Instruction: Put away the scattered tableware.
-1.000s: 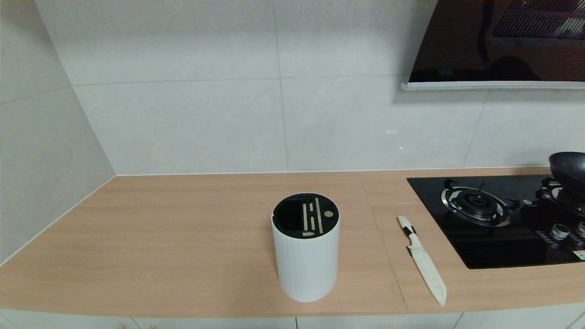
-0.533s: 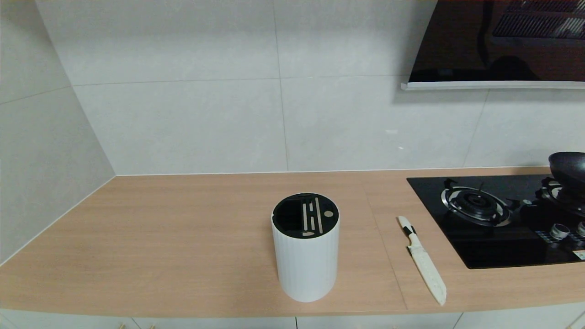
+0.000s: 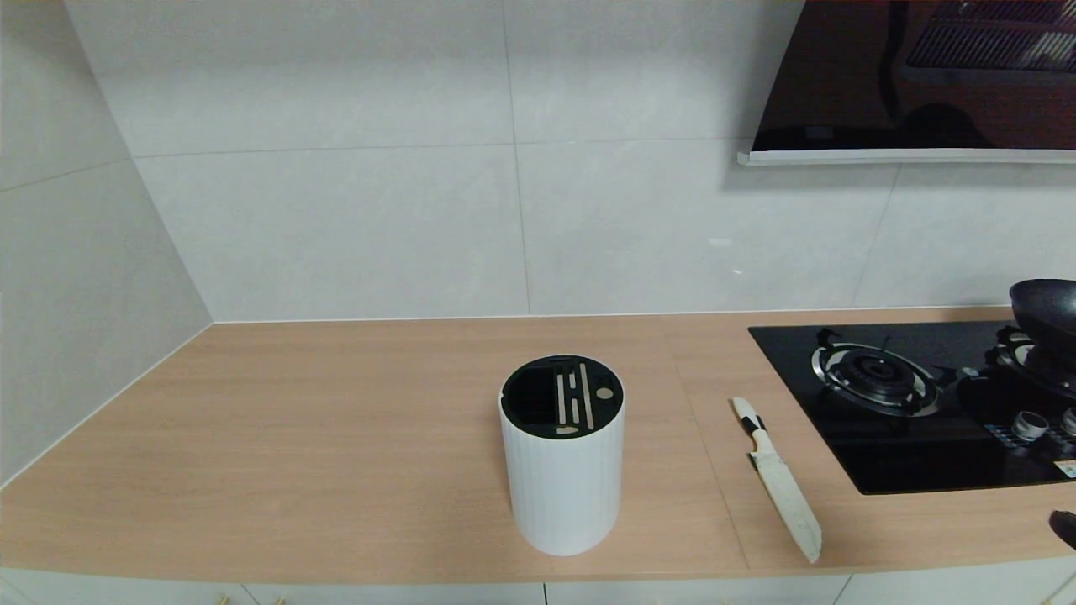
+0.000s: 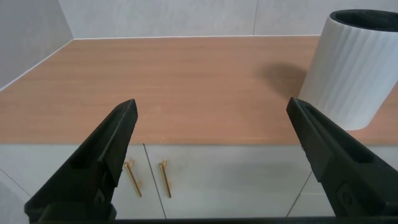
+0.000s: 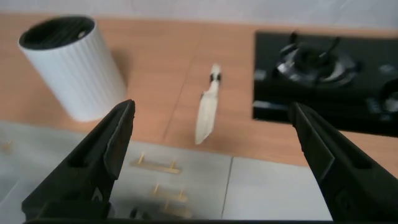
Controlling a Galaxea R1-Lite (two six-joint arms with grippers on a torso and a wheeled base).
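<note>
Black and spread wide, both grippers hold nothing. The left gripper [image 4: 210, 106] hangs off the front edge of the wooden counter [image 3: 336, 420], above the cabinet doors and their two brass handles [image 4: 148, 177]. The right gripper [image 5: 211, 106] hangs likewise off the front edge, with the knife [image 5: 208, 112] lying on the counter between its fingers as that camera sees it.

One knife [image 3: 777, 481] lies flat on the counter, pale blade toward the front edge, pale handle with a dark band toward the wall. It lies apart from the holder, between it and the stove. One white ribbed holder [image 3: 563, 470] stands upright near the front edge. Its black top has one larger opening, several narrow slots and one round hole; what is inside is too dark to tell.

One black stove [image 3: 908, 445] shows two burners and two knobs. One dark pan [image 3: 1046, 307] sits on the right burner, cut off by the edge of the head view. A dark shape [image 3: 1066, 528] is cut off at that same edge.
</note>
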